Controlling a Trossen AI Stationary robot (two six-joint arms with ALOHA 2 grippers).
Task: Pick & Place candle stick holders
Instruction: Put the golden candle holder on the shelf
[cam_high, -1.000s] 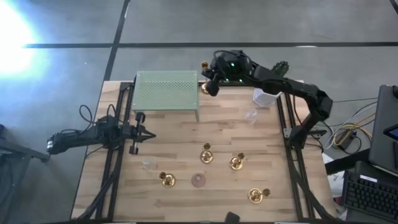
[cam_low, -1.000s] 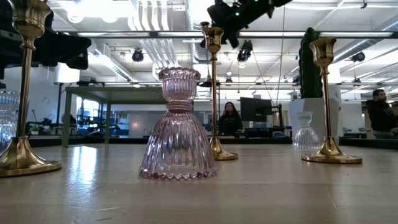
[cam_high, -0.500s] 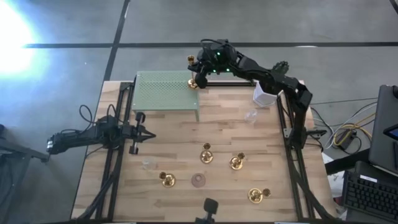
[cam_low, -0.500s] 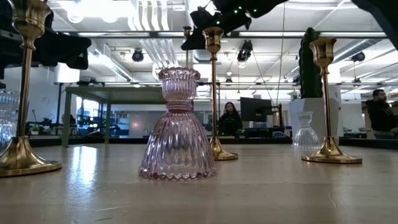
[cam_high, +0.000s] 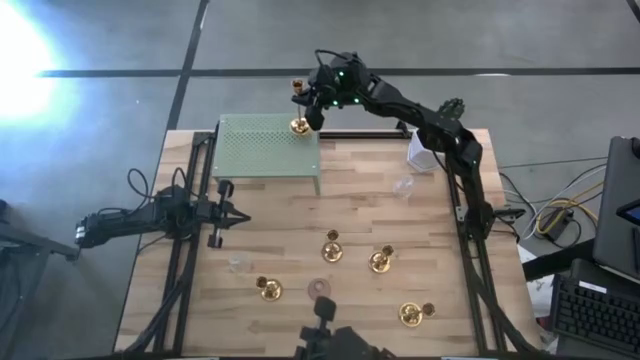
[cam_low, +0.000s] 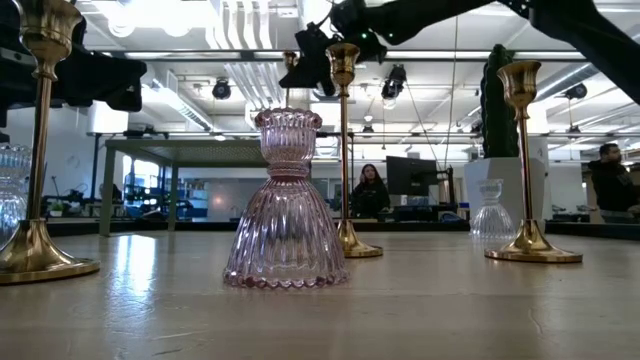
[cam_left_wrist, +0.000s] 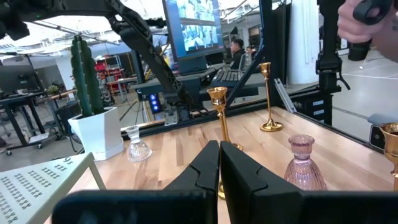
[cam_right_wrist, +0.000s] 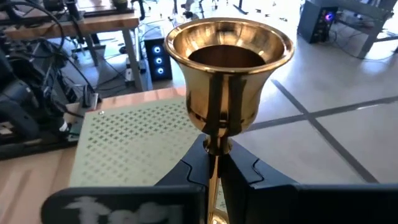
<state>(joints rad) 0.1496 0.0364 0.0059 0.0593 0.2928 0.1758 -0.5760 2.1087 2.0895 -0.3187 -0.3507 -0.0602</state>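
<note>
The left pincer (cam_high: 222, 213) rests low over the left side of the desk (cam_high: 360, 180), jaws pressed together and empty; in its wrist view the fingers meet with nothing between them. This arm waits.

Further right, at the far left of the desk, stands the green perforated platform (cam_high: 262, 148). Its top carries no holder yet, apart from the one now arriving at its far right corner.

That holder is a tall brass candle stick holder (cam_high: 298, 108), clamped by its thin stem in the right pincer (cam_high: 312, 108). The right wrist view shows the fingers closed narrowly on the stem just under the cup, with the perforated surface directly beyond. The holder appears upright. Whether its base touches the platform cannot be determined.

On the near half of the desk, left to right, the remaining holders stand loose:
- a clear glass holder (cam_high: 237, 263);
- a brass holder (cam_high: 268, 289);
- a pink glass holder (cam_high: 319, 290);
- a brass holder (cam_high: 332, 248);
- a brass holder (cam_high: 381, 260);
- a brass holder (cam_high: 410, 314).

A second clear glass holder (cam_high: 403, 185) stands near the white cactus pot (cam_high: 424, 155) on the right.

Judgement: if the platform is the destination, the task is at an early stage. One transfer is in progress; seven or so holders remain.
</note>
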